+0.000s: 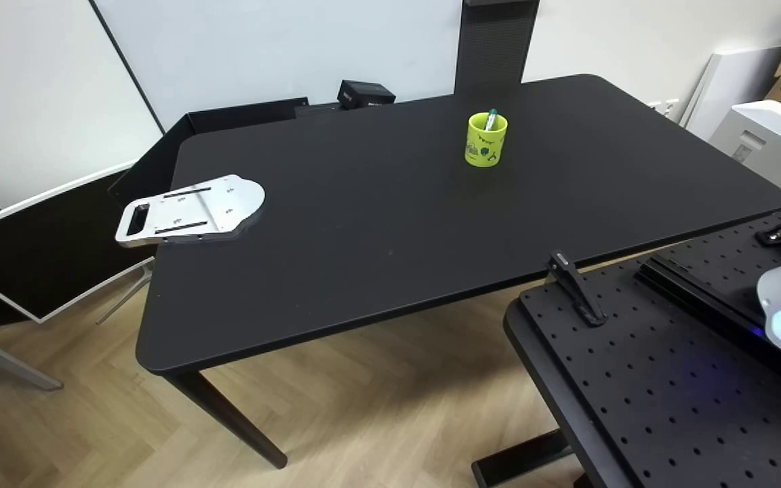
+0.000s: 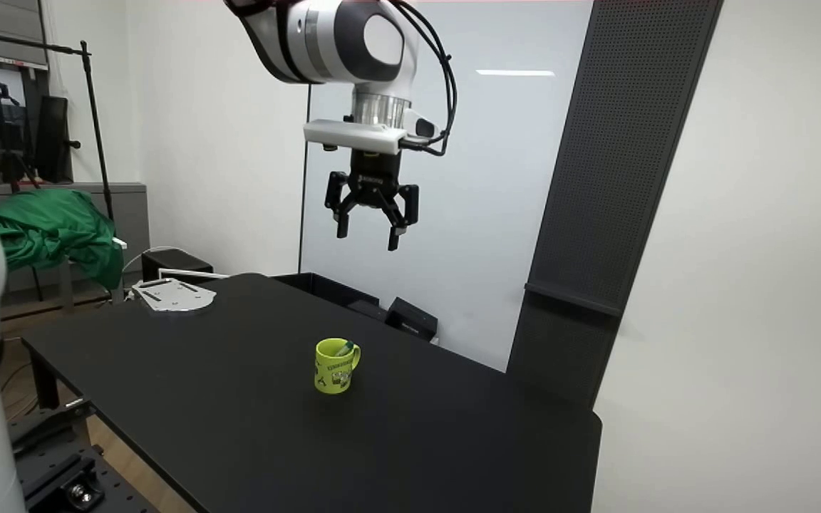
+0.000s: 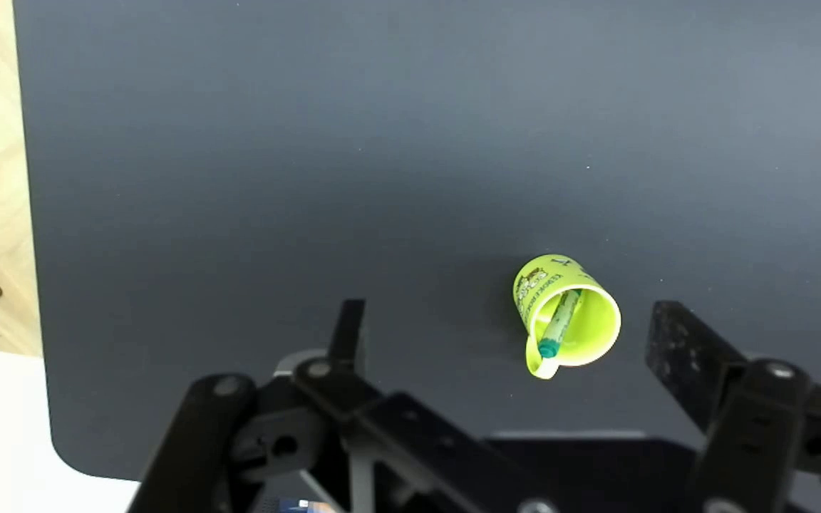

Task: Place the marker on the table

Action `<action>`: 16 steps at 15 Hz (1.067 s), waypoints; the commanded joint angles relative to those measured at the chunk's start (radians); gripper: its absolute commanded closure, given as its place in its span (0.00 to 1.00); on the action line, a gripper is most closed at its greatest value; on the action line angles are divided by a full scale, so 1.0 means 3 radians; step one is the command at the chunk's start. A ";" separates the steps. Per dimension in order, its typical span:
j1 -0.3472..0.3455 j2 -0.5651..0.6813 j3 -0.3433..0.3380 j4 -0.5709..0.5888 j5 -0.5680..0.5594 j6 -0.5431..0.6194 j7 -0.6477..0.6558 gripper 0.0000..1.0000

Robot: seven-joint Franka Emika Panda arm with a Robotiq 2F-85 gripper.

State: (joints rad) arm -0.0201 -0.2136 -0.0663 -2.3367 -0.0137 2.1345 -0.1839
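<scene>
The marker has a pale body and a teal-green end. It leans inside the lime-green cup, with its green end near the handle side of the rim; its lower part is hidden by the cup. It also shows in both exterior views, where its tip is at the cup's mouth. The black table carries the cup. My gripper is open and empty, pointing down, well above the table. In the wrist view the cup appears between the open fingers.
The lime-green cup stands upright with its handle on one side. A white metal plate lies at the table's corner. The perforated board adjoins one edge. A whiteboard stands behind.
</scene>
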 commanded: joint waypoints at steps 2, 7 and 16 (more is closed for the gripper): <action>-0.0002 0.0206 0.0006 0.0231 0.0051 0.0005 -0.0011 0.00; 0.0002 0.0387 0.0023 0.0407 0.0069 0.0016 0.0003 0.00; 0.0014 0.0795 0.0120 0.0817 0.0143 0.0008 0.0042 0.00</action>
State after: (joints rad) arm -0.0189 -0.0330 -0.0377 -2.1661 0.0175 2.1505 -0.1850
